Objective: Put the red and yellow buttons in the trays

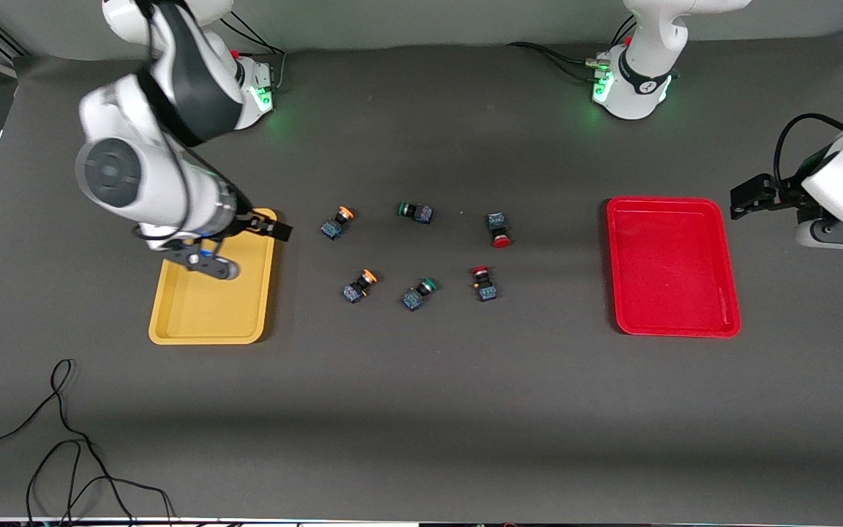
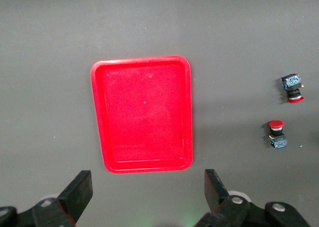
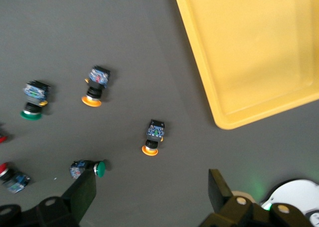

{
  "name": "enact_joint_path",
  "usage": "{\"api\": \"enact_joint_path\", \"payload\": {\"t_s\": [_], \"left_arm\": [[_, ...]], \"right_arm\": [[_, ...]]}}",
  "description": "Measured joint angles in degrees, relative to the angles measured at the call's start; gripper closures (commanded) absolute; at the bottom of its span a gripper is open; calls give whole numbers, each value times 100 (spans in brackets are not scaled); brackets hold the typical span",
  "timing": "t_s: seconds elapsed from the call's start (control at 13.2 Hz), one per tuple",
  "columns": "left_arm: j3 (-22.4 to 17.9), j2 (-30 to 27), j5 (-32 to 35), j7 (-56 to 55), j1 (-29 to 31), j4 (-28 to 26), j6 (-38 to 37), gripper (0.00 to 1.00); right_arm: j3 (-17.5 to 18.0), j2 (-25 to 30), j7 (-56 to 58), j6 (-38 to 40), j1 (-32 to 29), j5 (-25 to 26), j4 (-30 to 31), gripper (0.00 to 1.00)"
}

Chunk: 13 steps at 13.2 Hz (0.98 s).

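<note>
Cables lie on the desk nearest the camera; farther from it sit the yellow tray toward the right arm's end, the red tray toward the left arm's end, and six buttons between them, all loose on the desk, none in a tray. We count two yellow buttons, two red buttons and two green buttons. Right end effector hangs over the yellow tray's rim at the button side, fingers spread wide and empty in the right wrist view. Left end effector waits near the desk's edge at its own end, also released with nothing between the fingers. We judge the step in hand to be the right arm's first yellow pick. To do it well we would take the farther yellow button, which is closest, straddle its black-and-blue body rather than the round cap, align the fingers across its short axis, and keep clear of the green ones.
</note>
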<state>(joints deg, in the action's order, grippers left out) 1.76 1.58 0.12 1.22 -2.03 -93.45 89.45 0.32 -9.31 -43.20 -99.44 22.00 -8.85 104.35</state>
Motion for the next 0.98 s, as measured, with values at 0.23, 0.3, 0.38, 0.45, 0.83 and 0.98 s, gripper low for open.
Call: {"api": "enact_joint_path", "payload": {"t_s": [0.23,0.3,0.38,0.45,0.83,0.98], "left_arm": [[378,-2,-36,-999,-217,-200,7,0],[552,-4,-44,-1359,-382,-326,38,0],[708,-8,-59,-1751,-587,-483,171,0],[842,-14,-85,-2221,-827,-660,425,0],[1057,-52,-104,-3958,-2196,-1496,1685,0],[1059,-133,-104,-4107,-2413,-1816,2008,0]], "right_arm": [[5,14,-709,-924,479,-18,922,0],[7,15,-934,-1403,665,-19,1291,0],[9,10,-1097,-1885,831,-19,1668,0],[10,4,-1189,-2353,953,-19,2034,0],[-2,-80,-1238,-4057,1047,-19,3303,0],[-1,-208,-1329,-4390,1115,-19,3424,0]]}}
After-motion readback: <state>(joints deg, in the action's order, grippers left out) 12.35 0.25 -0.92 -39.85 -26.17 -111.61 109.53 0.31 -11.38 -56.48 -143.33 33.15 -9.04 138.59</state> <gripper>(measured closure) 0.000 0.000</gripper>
